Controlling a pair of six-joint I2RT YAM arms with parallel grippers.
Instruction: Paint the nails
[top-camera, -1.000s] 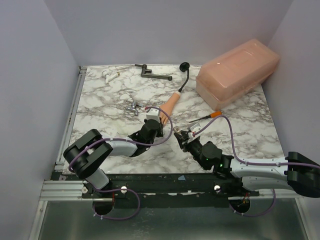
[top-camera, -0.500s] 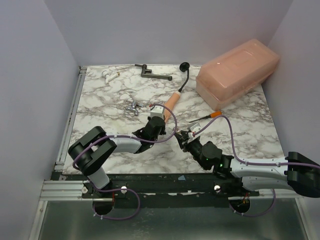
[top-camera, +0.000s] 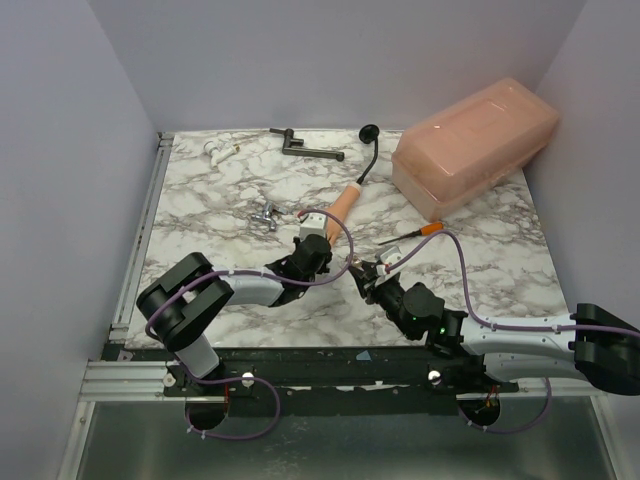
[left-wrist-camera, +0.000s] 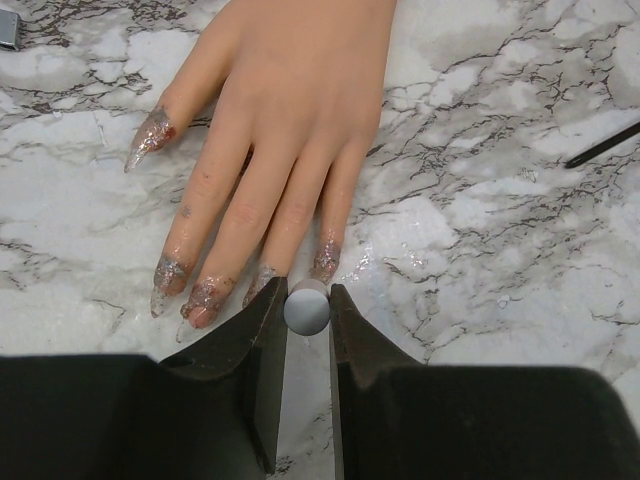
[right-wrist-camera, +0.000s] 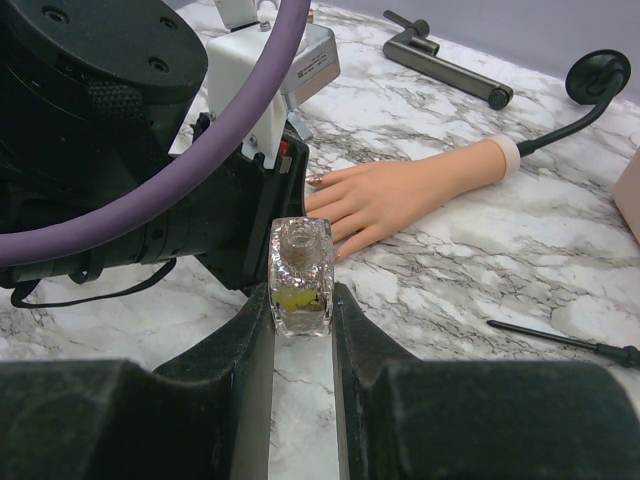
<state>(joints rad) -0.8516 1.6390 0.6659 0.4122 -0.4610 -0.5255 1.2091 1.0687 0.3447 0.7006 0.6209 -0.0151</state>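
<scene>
A peach mannequin hand lies palm down on the marble table; it also shows in the right wrist view and the top view. Its nails carry glittery reddish tint. My left gripper is shut on a round grey brush cap, held just below the ring and little fingertips. My right gripper is shut on a clear nail polish bottle, open at the top, just right of the left wrist.
A large pinkish box stands at the back right. A black stem with round base runs from the hand. A dark metal tool, a thin black stick with orange tip, and small metal bits lie around.
My left gripper has moved forward and right towards the mannequin hand's fingertips. My right gripper has stayed where it was with the bottle.
</scene>
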